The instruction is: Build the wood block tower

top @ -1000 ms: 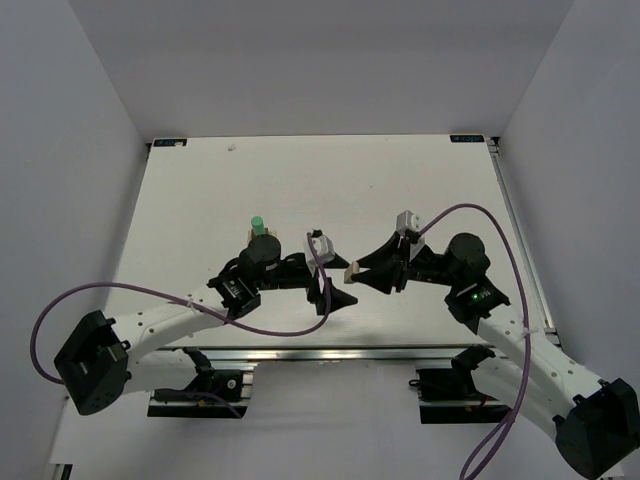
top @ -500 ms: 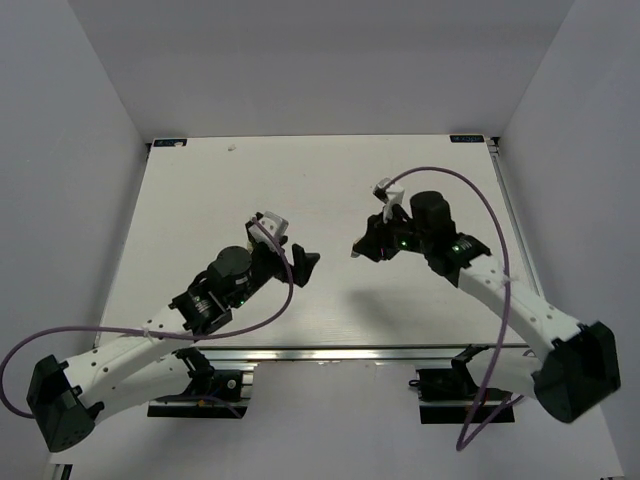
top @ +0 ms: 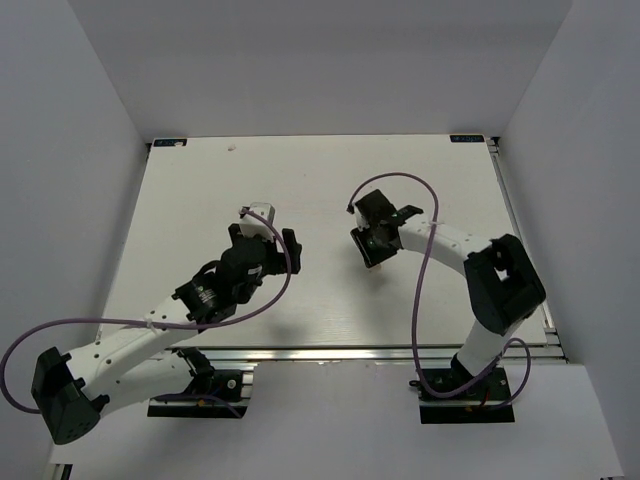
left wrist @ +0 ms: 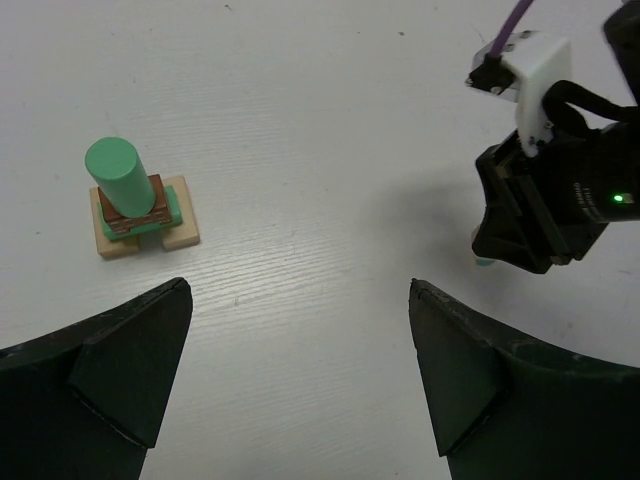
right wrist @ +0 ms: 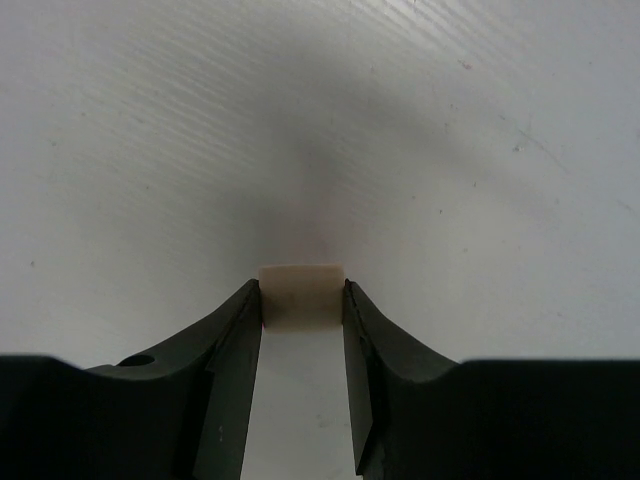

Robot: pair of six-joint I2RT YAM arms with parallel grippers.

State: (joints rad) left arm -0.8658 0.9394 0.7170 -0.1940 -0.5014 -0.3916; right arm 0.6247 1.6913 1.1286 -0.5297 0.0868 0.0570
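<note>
Top view: 2 arms on 1 white table [top: 200, 180], each trailing 1 purple cable [top: 392, 176]. L gripper [top: 265, 242] is left of centre and R gripper [top: 375, 258] just right of centre, well apart. The tower can't be made out from up here.

L wrist view: 1 wood block tower [left wrist: 135, 205] stands upright on the table at upper left of frame, well clear of both L fingertips. Top to bottom:
- 1 mint-green cylinder [left wrist: 115, 172], standing on end
- 1 dark brown cube [left wrist: 135, 208]
- 1 flat mint-green piece [left wrist: 170, 205], only its edges showing around the cube
- light tan base [left wrist: 182, 232], with 2 feet showing at the near side and a gap between them

Can't tell if the base is 1 pc or several, so the tan count in the stack is unclear. L gripper [left wrist: 298, 295] has its 2 fingers spread wide at lower left and lower right of frame, nothing between them. R gripper [left wrist: 540, 215] shows at right edge of that frame, pointing down at the table, with 1 green light on its body.

R wrist view: R gripper [right wrist: 301, 312] has its 2 jaws closed on 1 small light tan block [right wrist: 300, 292]. The block is pinched at its L and R faces, centre of frame, with a soft shadow on the table just above it. Can't tell if the block touches the table.
</note>
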